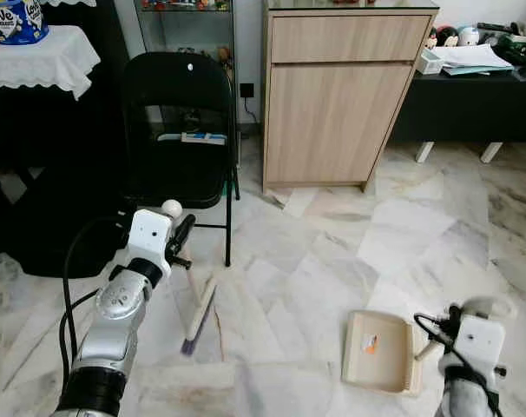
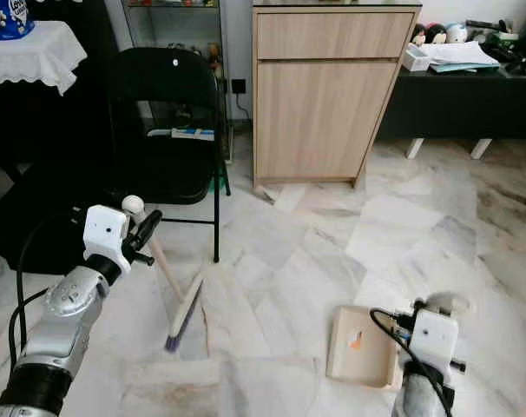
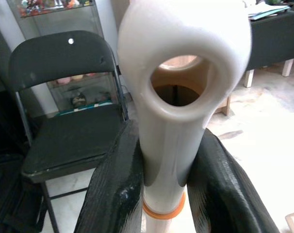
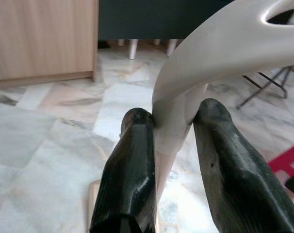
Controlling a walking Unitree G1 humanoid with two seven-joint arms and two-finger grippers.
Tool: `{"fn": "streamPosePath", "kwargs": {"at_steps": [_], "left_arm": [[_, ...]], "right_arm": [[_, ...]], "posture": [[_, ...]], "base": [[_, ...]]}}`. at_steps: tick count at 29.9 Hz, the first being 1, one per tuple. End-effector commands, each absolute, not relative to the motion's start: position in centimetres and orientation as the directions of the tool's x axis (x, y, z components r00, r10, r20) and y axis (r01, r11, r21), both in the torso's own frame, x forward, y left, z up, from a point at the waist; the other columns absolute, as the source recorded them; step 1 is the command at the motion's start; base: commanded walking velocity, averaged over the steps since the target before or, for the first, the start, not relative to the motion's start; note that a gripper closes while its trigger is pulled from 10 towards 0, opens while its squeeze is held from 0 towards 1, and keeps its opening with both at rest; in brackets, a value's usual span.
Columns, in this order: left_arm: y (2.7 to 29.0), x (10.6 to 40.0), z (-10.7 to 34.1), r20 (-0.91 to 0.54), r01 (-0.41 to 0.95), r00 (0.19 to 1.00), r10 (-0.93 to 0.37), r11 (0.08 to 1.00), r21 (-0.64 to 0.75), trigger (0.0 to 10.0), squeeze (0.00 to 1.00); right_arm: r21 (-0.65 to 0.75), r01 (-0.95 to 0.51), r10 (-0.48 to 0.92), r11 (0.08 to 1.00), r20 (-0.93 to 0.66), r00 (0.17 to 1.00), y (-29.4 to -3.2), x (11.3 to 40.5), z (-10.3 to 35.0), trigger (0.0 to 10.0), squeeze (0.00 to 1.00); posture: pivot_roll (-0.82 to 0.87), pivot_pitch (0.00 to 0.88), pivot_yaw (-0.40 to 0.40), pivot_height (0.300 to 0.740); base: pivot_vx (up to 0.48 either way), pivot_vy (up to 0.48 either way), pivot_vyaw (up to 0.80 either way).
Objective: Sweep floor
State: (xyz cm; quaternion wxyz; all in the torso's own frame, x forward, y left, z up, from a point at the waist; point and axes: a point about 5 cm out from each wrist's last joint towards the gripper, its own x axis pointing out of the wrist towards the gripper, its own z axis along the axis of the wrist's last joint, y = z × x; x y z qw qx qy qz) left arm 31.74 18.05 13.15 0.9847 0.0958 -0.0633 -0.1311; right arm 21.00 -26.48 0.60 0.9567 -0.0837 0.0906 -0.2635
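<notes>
You look close to done: an orange scrap (image 1: 370, 344) already lies in the beige dustpan (image 1: 380, 352), which sits flat on the marble floor (image 1: 332, 252) toward your right, and no other litter shows on the tiles around it, though fine dust would be too small to tell. Your left hand (image 1: 181, 236) is clamped on the white handle of the hand broom (image 1: 198, 314), whose bristles rest on the floor beside the black folding chair (image 1: 178, 130). Your right hand (image 4: 173, 126) is closed tight around the dustpan's handle, both fingers (image 4: 130, 174) pressing it.
</notes>
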Motion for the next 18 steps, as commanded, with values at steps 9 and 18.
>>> {"fn": "streamPosePath", "kwargs": {"at_steps": [9, 18], "left_arm": [[16.7, 31.7, 15.0, 0.176, 0.286, 0.93, -0.322, 0.937, 0.202, 10.0, 0.0], [16.0, 31.7, 15.1, 0.179, 0.313, 0.921, -0.346, 0.931, 0.191, 10.0, 0.0]], "right_arm": [[-0.171, 0.618, -0.64, 0.768, -0.244, 0.728, -28.0, 18.1, -1.8, 10.0, 0.61], [-0.169, 0.653, -0.674, 0.739, -0.182, 0.716, -29.1, 18.7, -0.8, 10.0, 0.31]], "posture": [[0.08, 0.061, -0.033, 0.74], [0.08, 0.058, -0.032, 0.74]], "base": [[0.0, 0.0, 0.0], [0.0, 0.0, 0.0]]}}
